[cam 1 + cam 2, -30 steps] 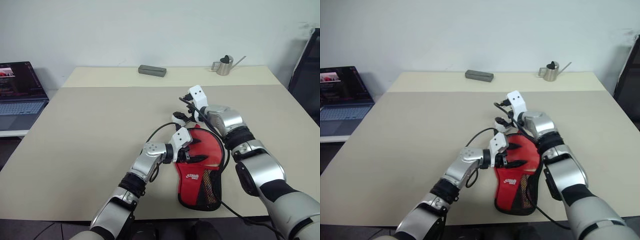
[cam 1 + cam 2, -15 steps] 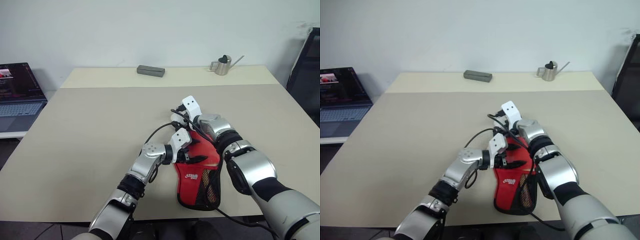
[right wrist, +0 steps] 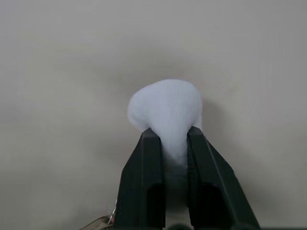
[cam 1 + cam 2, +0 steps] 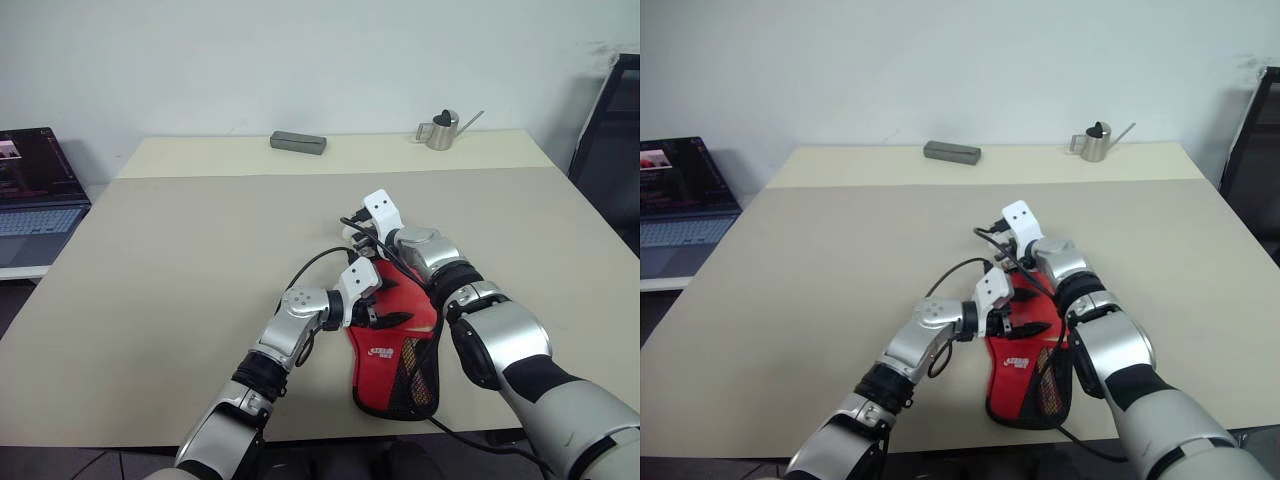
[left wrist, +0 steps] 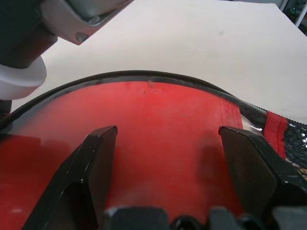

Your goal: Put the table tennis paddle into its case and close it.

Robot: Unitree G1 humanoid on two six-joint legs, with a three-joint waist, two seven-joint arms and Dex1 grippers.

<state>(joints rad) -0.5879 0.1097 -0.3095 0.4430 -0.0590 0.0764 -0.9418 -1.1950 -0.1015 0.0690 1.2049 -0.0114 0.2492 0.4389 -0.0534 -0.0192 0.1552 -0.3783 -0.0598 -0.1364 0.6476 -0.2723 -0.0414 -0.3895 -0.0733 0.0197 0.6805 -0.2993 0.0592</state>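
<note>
The case [image 4: 398, 352] lies flat near the table's front edge, red side up, with a white logo and black mesh at its narrow end. My left gripper [image 4: 387, 306] rests over its round red part. In the left wrist view the left gripper [image 5: 168, 158] stands open, its fingers [image 5: 98, 158] spread across the smooth red face with a black rim. At the case's far end my right gripper [image 3: 171, 136] is shut on the white pom-pom [image 3: 165, 108], which bulges out beyond the fingertips. The paddle is hidden.
A grey box [image 4: 298, 142] and a small metal watering can [image 4: 440, 130] stand along the table's far edge. A laptop [image 4: 35, 190] sits on a lower surface at the left. A black chair [image 4: 610, 140] is at the right. A black cable [image 4: 312, 262] loops over the table by my left arm.
My right gripper has come down a little onto the white pom-pom and closed on it. The left gripper has stayed open on the case.
</note>
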